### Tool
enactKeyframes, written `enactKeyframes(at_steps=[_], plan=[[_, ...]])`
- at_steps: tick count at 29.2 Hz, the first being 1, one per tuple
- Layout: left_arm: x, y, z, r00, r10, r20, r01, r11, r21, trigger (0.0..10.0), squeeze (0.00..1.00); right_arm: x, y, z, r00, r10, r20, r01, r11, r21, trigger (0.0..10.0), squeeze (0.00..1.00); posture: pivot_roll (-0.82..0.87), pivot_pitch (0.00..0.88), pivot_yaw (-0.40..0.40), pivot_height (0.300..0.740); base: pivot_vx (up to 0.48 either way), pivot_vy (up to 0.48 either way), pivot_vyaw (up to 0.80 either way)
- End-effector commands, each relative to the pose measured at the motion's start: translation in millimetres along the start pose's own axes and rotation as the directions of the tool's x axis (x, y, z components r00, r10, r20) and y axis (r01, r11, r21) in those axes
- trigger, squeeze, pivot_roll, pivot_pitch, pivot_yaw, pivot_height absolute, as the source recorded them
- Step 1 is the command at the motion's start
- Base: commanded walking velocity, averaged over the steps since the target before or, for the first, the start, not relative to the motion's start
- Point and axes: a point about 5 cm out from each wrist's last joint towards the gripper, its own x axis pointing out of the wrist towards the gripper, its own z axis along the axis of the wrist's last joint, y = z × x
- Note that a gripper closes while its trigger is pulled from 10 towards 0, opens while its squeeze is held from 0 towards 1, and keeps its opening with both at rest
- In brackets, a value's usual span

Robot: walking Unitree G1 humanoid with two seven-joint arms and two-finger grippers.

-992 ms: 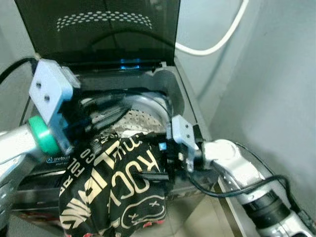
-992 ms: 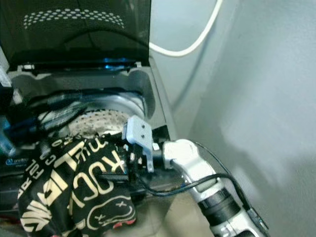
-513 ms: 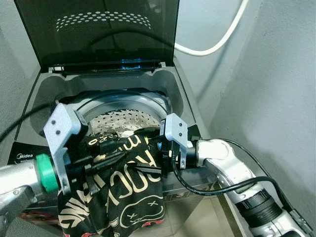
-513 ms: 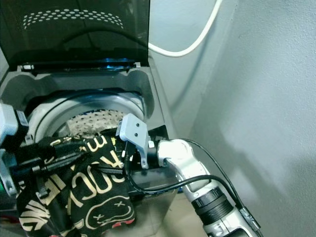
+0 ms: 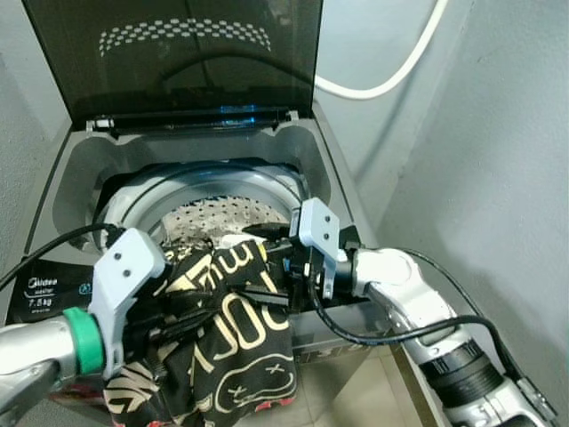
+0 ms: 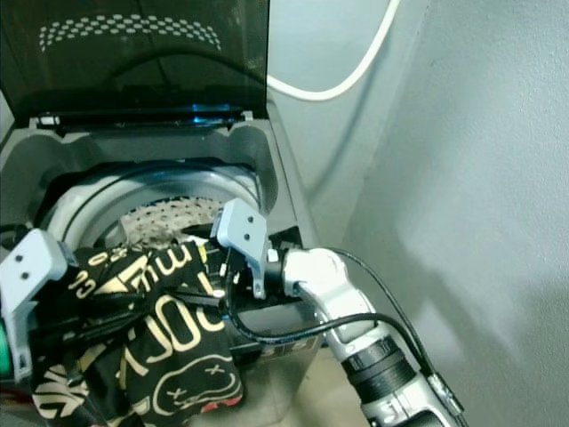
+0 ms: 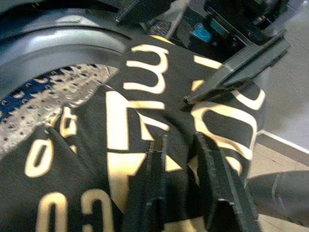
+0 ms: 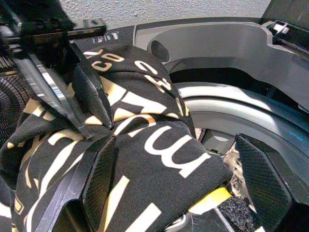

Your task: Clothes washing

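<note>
A black garment (image 5: 240,347) with cream lettering is draped over the front rim of a top-loading washing machine (image 5: 342,187) and hangs down its front. The lid (image 5: 178,53) stands open and the perforated drum (image 5: 209,213) shows behind the cloth. My left gripper (image 7: 178,140) lies low at the front left and is shut on a bunched fold of the garment. My right gripper (image 5: 258,267) reaches in from the right. It is open, one finger (image 8: 101,174) pressed into the cloth and the other (image 8: 263,179) out over the drum rim.
A white hose (image 5: 400,80) loops along the wall behind the machine. A grey wall (image 5: 498,160) stands close on the right. The control panel (image 5: 44,286) runs along the front left edge. Pale floor (image 5: 356,391) shows below the machine's front.
My left arm has come down from over the drum to the front rim and closed on the garment. The right gripper has stayed at the cloth's upper edge.
</note>
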Motion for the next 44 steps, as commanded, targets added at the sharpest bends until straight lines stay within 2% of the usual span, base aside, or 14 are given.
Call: enactKeyframes(at_steps=[1,2,4,5,26,33,34,35,36,37,39,41,43,44], plan=[[1.5,1.3,-5,0.999,0.019,-0.026,-0.019,1.0,0.004,4.0,0.0,-2.5,-0.4,-9,0.999,-0.011,-0.036,0.012,1.0,0.023,10.0,0.0,0.19,0.067,0.038,0.74,0.0,0.0,0.0],[1.6,2.6,-6,0.999,0.03,-0.029,-0.03,1.0,0.002,1.8,0.0,-2.7,-0.7,-9,0.999,-0.013,-0.037,0.014,1.0,0.023,10.0,0.0,0.19,0.066,0.038,0.74,0.0,0.0,0.0],[1.6,2.6,-6,0.999,0.03,-0.029,-0.03,1.0,0.002,1.8,0.0,-2.7,-0.7,-9,0.999,-0.013,-0.037,0.014,1.0,0.023,10.0,0.0,0.19,0.066,0.038,0.74,0.0,0.0,0.0],[1.6,3.8,-7,0.999,0.04,-0.033,-0.04,0.999,-0.003,0.0,0.0,-2.9,-1.0,-9,0.999,-0.015,-0.039,0.016,1.0,0.024,10.0,0.0,0.19,0.066,0.039,0.74,0.0,0.0,0.0],[10.1,4.6,-11,0.999,0.045,-0.01,-0.045,0.999,-0.016,0.0,0.0,-4.8,-2.3,-10,0.999,-0.032,-0.042,0.033,0.999,0.019,10.0,0.0,0.18,0.069,0.05,0.74,0.0,0.0,0.0],[18.2,15.7,7,0.989,0.114,0.097,-0.119,0.992,0.044,0.0,0.0,-4.6,-2.5,-11,0.999,-0.033,-0.042,0.034,0.999,0.018,10.0,0.0,0.18,0.069,0.05,0.74,0.0,0.0,0.0],[20.2,21.5,12,0.983,0.146,0.115,-0.154,0.985,0.071,4.9,0.0,-4.3,-2.4,-11,0.999,-0.034,-0.041,0.034,0.999,0.018,10.0,0.0,0.18,0.068,0.051,0.74,0.0,0.0,0.0],[20.2,21.5,12,0.983,0.146,0.115,-0.154,0.985,0.071,4.9,0.0,-4.3,-2.4,-11,0.999,-0.034,-0.041,0.034,0.999,0.018,10.0,0.0,0.18,0.068,0.051,0.74,0.0,0.0,0.0],[22.8,31.3,18,0.97,0.2,0.138,-0.214,0.973,0.092,10.0,0.0,-4.1,-2.5,-11,0.999,-0.035,-0.04,0.035,0.999,0.018,10.0,0.0,0.18,0.068,0.051,0.74,0.0,0.0,0.0],[22.8,31.3,18,0.97,0.2,0.138,-0.214,0.973,0.092,10.0,0.0,-4.1,-2.5,-11,0.999,-0.035,-0.04,0.035,0.999,0.018,10.0,0.0,0.18,0.068,0.051,0.74,0.0,0.0,0.0],[24.7,60.6,36,0.916,0.34,0.213,-0.374,0.915,0.151,10.0,0.0,-3.8,-2.8,-10,0.998,-0.038,-0.04,0.039,0.999,0.016,10.0,0.0,0.18,0.068,0.052,0.74,0.0,0.0,0.0],[24.7,60.6,36,0.916,0.34,0.213,-0.374,0.915,0.151,10.0,0.0,-3.8,-2.8,-10,0.998,-0.038,-0.04,0.039,0.999,0.016,10.0,0.0,0.18,0.068,0.052,0.74,0.0,0.0,0.0],[21.4,79.3,48,0.872,0.415,0.26,-0.467,0.864,0.189,10.0,0.0,-4.0,-2.9,-10,0.998,-0.04,-0.039,0.04,0.999,0.016,10.0,0.0,0.18,0.067,0.054,0.74,0.0,0.0,0.0],[15.2,97.9,62,0.822,0.476,0.313,-0.55,0.806,0.219,10.0,0.0,-4.1,-3.0,-10,0.998,-0.041,-0.039,0.042,0.999,0.016,10.0,0.0,0.17,0.067,0.055,0.74,0.0,0.0,0.0]])
